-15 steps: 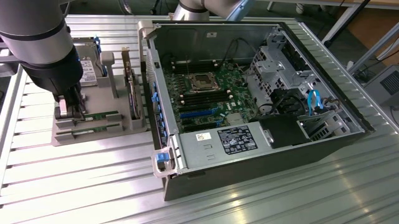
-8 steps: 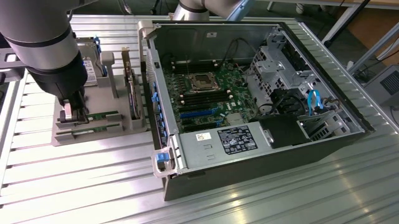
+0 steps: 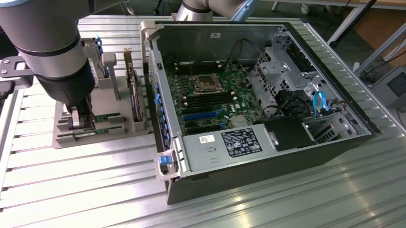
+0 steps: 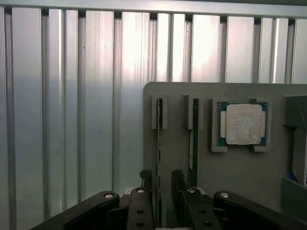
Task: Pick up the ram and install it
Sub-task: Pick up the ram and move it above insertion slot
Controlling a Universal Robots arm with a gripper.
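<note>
Two thin green circuit-board sticks stand on edge in slots of a flat grey plastic holder (image 4: 240,182) that lies on the ribbed aluminium table (image 3: 76,190). One of them, the ram (image 4: 159,139), runs straight into the gap of the black two-finger gripper (image 4: 161,178), and the second stick (image 4: 194,129) stands just beside it, outside the fingers. The jaws are only slightly open, one finger on each flat side of the ram, and nothing is held; whether a pad already touches the board cannot be told. A square silver processor chip (image 4: 242,123) sits in its own pocket of the holder, further along. In the exterior view the grey arm reaches down over the holder at that view's left, and the open black computer case (image 3: 355,128) with its green motherboard (image 3: 212,92) lies near it to the right. The step in hand looks like the pickup, at the point of straddling the stick before any grip. A sound grasp would call for the fingers to meet the ram's two faces squarely and clear of the neighbouring stick, since the board is thin and free above its slot.
</note>
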